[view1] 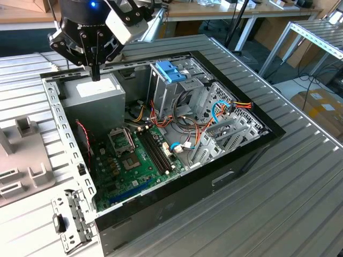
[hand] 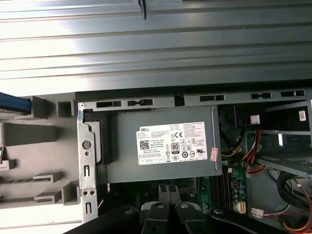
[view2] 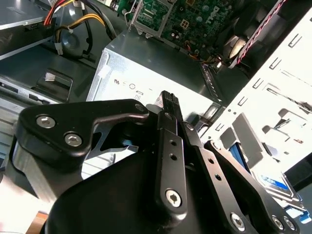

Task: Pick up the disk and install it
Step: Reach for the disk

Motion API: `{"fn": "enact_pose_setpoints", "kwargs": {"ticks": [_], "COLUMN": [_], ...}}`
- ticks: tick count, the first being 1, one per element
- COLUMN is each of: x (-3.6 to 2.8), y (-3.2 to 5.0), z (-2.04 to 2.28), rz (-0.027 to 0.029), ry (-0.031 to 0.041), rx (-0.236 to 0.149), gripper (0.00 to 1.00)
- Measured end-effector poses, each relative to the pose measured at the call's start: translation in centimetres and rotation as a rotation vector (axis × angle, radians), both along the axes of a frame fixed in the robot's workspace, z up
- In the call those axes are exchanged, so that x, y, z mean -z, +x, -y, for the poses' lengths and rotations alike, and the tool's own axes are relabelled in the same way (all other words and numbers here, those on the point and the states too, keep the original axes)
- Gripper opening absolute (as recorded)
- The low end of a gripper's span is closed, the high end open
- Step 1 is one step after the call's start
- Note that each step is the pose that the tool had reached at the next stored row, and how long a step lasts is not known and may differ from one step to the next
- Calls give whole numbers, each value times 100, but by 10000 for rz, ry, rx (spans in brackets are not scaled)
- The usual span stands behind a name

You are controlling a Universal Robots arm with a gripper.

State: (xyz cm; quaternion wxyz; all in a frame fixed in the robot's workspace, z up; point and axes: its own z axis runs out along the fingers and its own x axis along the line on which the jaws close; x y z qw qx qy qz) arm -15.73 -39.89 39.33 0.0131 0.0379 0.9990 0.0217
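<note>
Hand (view1: 95, 75) hung clenched and empty above the power supply (view1: 96, 96); the disk (hand: 13, 103) sat apart, beyond the case wall (hand: 86, 161), its blue rail running toward the case.

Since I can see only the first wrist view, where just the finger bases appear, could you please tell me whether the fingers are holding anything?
Observer: In the exterior view the fingers are shut together, and I see nothing between them.
Operator: Thank you. Where do their tips sit?
Observer: They point down over the top of the power supply. I cannot tell whether they touch it.
Operator: Is there a drive cage nearby?
Observer: Yes. A metal cage topped by a bright-blue bracket stands to the exterior view's right of the power supply.
</note>
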Motion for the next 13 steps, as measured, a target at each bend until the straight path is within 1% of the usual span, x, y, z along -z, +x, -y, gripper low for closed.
{"fn": "enact_pose_setpoints", "kwargs": {"ticks": [8, 13], "x": [0, 0], "y": [-43, -88], "z": [0, 0], "rz": [0, 0], "ry": [0, 0], "rx": [0, 0], "gripper": [11, 11]}}
